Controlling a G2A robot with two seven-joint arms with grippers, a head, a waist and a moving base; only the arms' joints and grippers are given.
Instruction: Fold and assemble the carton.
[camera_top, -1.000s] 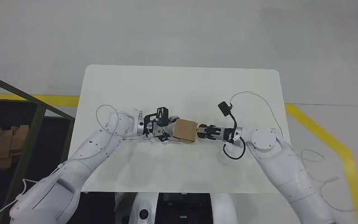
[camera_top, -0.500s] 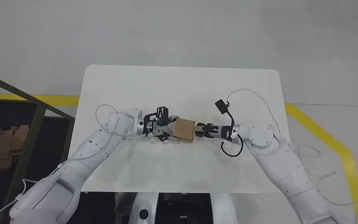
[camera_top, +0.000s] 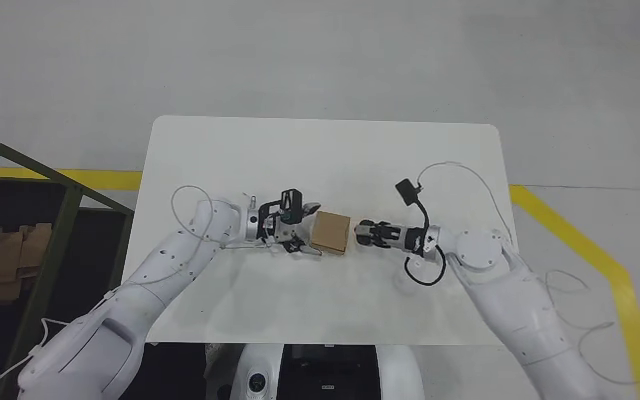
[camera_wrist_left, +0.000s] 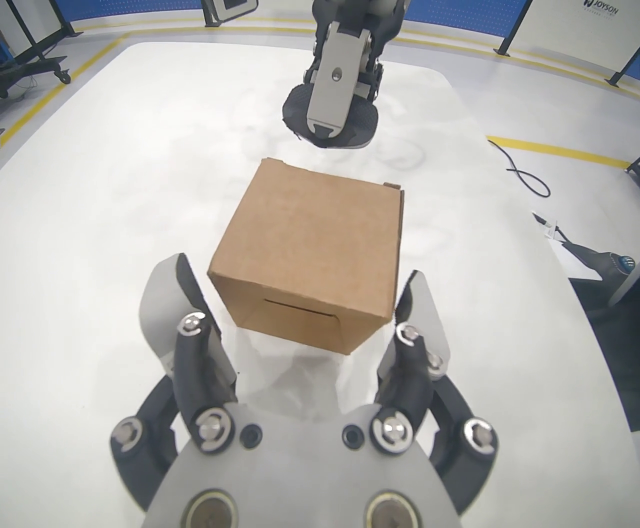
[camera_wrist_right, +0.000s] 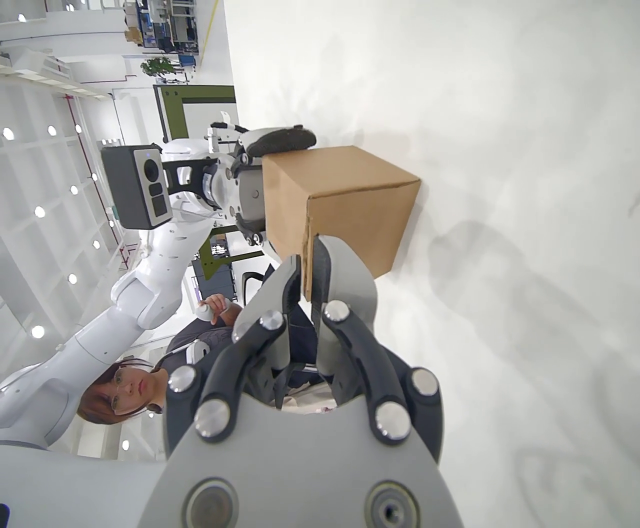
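A small brown carton (camera_top: 329, 232) stands folded into a cube near the middle of the white table (camera_top: 400, 150). My left gripper (camera_top: 298, 233) is open at the carton's left end. In the left wrist view its fingertips (camera_wrist_left: 182, 272) flank the near face of the carton (camera_wrist_left: 310, 250), which has a slot, and I see no contact. My right gripper (camera_top: 358, 236) is shut and points at the opposite face, a short gap away. In the right wrist view the right gripper (camera_wrist_right: 306, 272) overlaps the carton's (camera_wrist_right: 350, 200) near vertical edge.
A black cable (camera_top: 440, 175) loops from the right wrist over the table's right half. A green frame (camera_top: 40, 200) stands on the floor beyond the left edge. Bare table lies in front of and behind the carton.
The right arm pressed in toward the carton half a second ago, then drew back a little to the right. The carton and the left gripper have barely moved.
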